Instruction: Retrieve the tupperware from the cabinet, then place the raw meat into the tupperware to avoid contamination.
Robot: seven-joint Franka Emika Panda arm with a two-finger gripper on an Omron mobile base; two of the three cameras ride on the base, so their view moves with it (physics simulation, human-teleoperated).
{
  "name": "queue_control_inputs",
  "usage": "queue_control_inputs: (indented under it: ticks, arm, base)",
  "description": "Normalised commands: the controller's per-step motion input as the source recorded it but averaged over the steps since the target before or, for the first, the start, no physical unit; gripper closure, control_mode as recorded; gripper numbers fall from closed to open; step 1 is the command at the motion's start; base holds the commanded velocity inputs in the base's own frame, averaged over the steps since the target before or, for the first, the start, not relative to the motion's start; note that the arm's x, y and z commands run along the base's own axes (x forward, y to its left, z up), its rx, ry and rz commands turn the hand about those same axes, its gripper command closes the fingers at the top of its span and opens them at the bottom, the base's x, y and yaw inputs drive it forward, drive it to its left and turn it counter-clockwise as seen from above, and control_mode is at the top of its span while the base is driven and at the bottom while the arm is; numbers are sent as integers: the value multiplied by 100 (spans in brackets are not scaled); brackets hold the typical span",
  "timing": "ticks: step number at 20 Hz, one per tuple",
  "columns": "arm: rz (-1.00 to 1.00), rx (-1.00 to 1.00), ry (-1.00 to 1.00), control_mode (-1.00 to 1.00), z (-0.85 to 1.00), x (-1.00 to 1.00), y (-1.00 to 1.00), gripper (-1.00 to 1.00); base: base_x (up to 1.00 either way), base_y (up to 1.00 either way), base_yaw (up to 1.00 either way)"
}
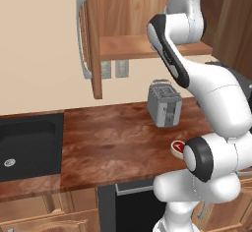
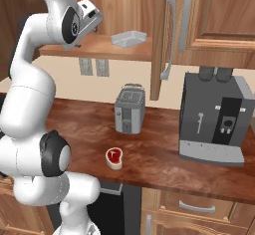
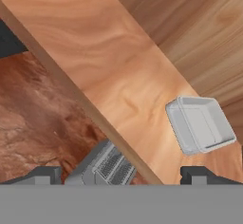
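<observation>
The tupperware (image 2: 128, 38), a shallow pale grey-white square tray, lies on the shelf (image 2: 94, 48) of the open cabinet. In the hand view the tupperware (image 3: 200, 123) sits to the right on the wooden shelf (image 3: 109, 66), ahead of my gripper (image 3: 122, 174), whose dark tips stand wide apart with nothing between them. From the right base view my gripper (image 2: 94, 16) hangs at shelf height, left of the container and not touching it. The raw meat (image 2: 114, 157), red with a cream rim, lies on the counter near its front edge; the raw meat (image 1: 177, 147) peeks out beside my arm.
A silver-grey toaster (image 2: 130, 108) stands on the wooden counter (image 1: 113, 142) below the shelf. The open cabinet doors (image 1: 91, 39) (image 2: 162, 35) jut out on either side. A black coffee machine (image 2: 214, 119) stands at the right and a dark sink (image 1: 29, 145) at the left.
</observation>
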Motion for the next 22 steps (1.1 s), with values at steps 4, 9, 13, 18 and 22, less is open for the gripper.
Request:
queue_control_inputs:
  ticks: [4,9,13,18,22]
  arm:
    - [-3,0,3,-100,0,16,-5,-100]
    - [0,0,1,-100,0,15,-3,-100]
    - [0,0,0,-100,-11,6,-9,-100]
    - [0,0,-1,-100,-19,2,-13,-100]
    - [0,0,-2,-100,-18,0,-16,-100]
  base:
    - [0,0,0]
    - [0,0,0]
    - [0,0,0]
    - [0,0,0]
    - [0,0,0]
